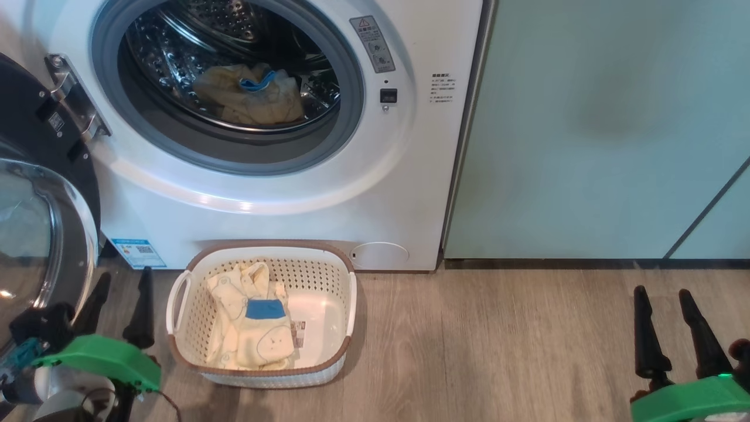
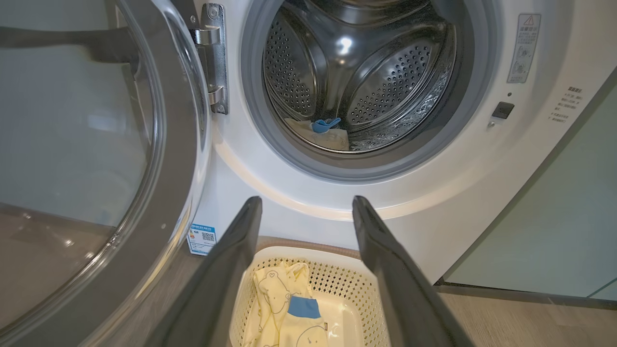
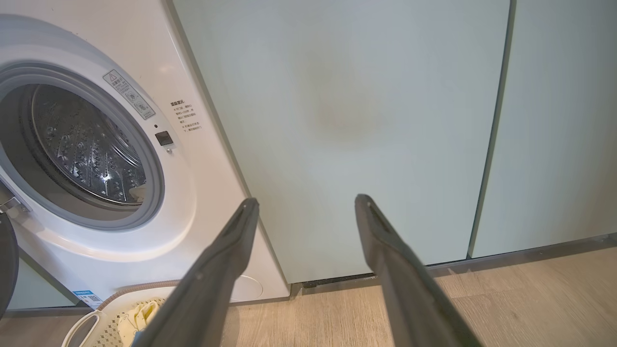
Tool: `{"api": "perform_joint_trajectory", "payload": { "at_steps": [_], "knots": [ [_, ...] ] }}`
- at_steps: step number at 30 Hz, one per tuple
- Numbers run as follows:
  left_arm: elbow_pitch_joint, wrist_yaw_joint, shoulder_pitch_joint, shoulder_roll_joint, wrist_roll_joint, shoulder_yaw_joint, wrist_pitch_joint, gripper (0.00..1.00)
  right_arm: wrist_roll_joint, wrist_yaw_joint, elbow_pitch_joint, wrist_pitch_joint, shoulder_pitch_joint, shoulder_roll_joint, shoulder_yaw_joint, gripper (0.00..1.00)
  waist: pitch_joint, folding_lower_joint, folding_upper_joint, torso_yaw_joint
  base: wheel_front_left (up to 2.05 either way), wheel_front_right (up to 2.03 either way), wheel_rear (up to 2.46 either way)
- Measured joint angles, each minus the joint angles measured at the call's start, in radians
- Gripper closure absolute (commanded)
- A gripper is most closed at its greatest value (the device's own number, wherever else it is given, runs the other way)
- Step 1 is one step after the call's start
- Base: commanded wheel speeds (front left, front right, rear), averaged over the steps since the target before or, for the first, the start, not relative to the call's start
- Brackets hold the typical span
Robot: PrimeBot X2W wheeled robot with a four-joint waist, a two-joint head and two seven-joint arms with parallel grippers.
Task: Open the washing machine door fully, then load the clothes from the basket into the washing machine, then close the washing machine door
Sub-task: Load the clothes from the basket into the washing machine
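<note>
**Both grippers gape empty**

At 8 o'clock the left gripper [image 1: 126,274] sits beside the basket [image 1: 350,293] rim, with the open door [image 1: 35,234] at 9. At 4 the right gripper [image 1: 662,290] has bare floor [image 1: 498,340] around it. The basket holds clothes [image 1: 258,328]; more lie in the washer [image 1: 410,176] drum [image 1: 170,58] at 12.

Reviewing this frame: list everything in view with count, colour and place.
washing machine: one, white, left of the cabinets
washing machine door: one, black with clear glass, swung open at the machine's left
clothes in drum: one bundle, pale yellow with blue, drum bottom
basket: one, cream with brown rim, on the floor before the machine
clothes in basket: count unclear, pale yellow with blue patch, basket's left half
sticker: one, blue, machine's lower left corner
cabinet doors: two, pale green, right of the machine
floor: wood, grey-brown
left gripper: dark fingers, open, empty, left of the basket
right gripper: dark fingers, open, empty, lower right
</note>
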Motion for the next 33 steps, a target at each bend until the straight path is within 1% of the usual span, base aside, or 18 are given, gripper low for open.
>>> {"api": "perform_joint_trajectory", "payload": {
  "at_steps": [16,26,30,33],
  "knots": [
    [-0.001,-0.008,0.001,-0.012,0.017,0.001,0.000,0.00,-0.007,0.000,-0.006,0.000,-0.001,0.000,0.005,0.00,0.011,0.0000,0.0000,-0.002,0.00,0.00,0.00],
    [0.001,-0.008,0.022,-0.040,0.025,0.005,0.000,0.00,-0.007,0.000,-0.006,0.000,-0.002,-0.001,0.013,0.00,0.015,0.0000,0.0000,-0.015,0.00,0.00,0.00],
    [0.019,-0.008,0.023,-0.045,0.027,0.001,0.000,0.00,-0.007,0.000,-0.007,0.000,-0.002,-0.003,0.022,0.00,0.027,-0.0001,0.0000,-0.022,0.00,0.00,0.00],
    [0.071,-0.008,0.019,-0.047,0.032,-0.011,0.000,0.00,-0.007,0.000,-0.009,0.000,-0.010,-0.004,0.030,0.00,0.044,0.0000,0.0000,-0.032,0.00,0.00,0.00]
  ]
}}
